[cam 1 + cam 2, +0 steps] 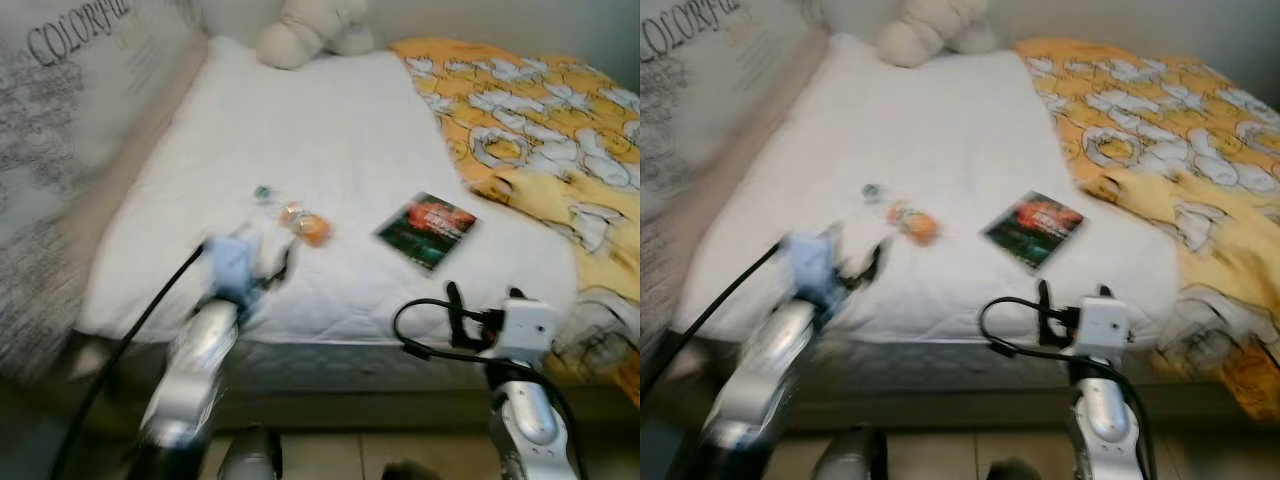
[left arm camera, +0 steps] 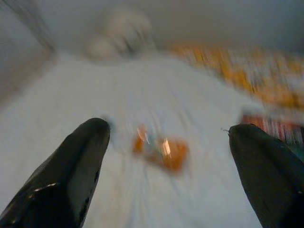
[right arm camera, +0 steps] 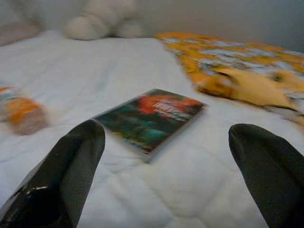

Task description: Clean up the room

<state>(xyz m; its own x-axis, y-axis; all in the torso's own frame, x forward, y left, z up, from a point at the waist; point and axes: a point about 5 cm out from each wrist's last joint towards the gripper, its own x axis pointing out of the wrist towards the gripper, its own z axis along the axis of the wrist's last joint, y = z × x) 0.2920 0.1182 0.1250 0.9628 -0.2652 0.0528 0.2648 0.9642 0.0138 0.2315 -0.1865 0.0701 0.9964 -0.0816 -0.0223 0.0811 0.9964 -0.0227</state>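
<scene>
Looking down over the foot of the bed [image 1: 330,130], we see a white mattress with an orange-and-yellow blanket [image 1: 540,130] bunched along its right edge and a pale plush toy [image 1: 310,30] at the far end. Near the middle of the mattress, toward the near edge, lies a small plastic bottle [image 1: 295,217] with an orange label, on its side. Just to its right, well apart from it, a book [image 1: 427,230] with a dark red-and-green cover lies flat.

Our left gripper [image 2: 166,137] hovers over the near edge, blurred, pointing at the bottle; its fingers [image 2: 76,166] are spread wide and hold nothing. Our right gripper [image 3: 166,137] sits at the near edge facing the book, fingers [image 3: 66,166] likewise wide apart and empty. A patterned, padded headboard or large cushion runs along the bed's left edge.
</scene>
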